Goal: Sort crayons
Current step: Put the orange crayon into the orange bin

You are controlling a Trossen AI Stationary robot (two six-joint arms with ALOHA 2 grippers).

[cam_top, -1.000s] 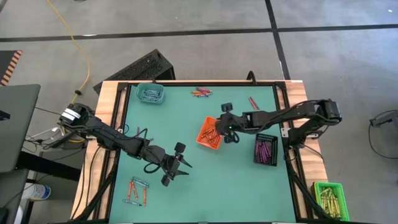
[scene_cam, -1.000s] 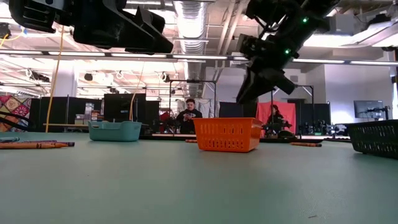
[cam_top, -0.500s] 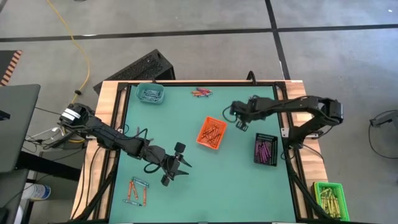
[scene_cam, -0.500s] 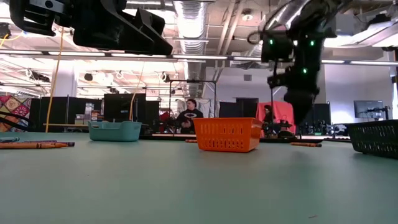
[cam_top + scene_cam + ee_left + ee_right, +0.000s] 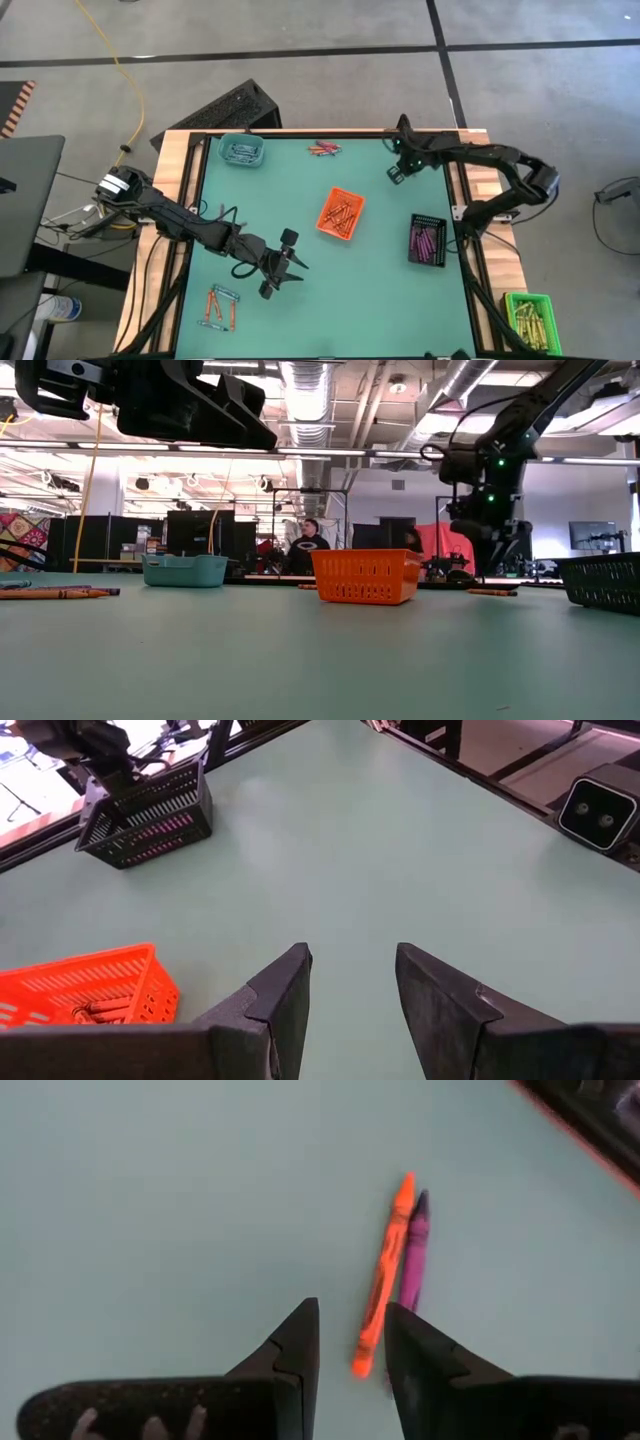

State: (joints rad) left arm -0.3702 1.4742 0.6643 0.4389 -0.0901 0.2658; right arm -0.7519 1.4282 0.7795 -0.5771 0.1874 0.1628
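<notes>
Right gripper hangs with its fingers a little apart and empty, just above an orange crayon and a purple crayon lying side by side, touching, on the desk. They look light, stiff and smooth; I would pinch one at its middle.

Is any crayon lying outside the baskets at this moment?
Yes. Loose crayons lie bare on the mat: a cluster near the left front corner, a few at the far edge, and an orange-purple pair under the right gripper.
</notes>
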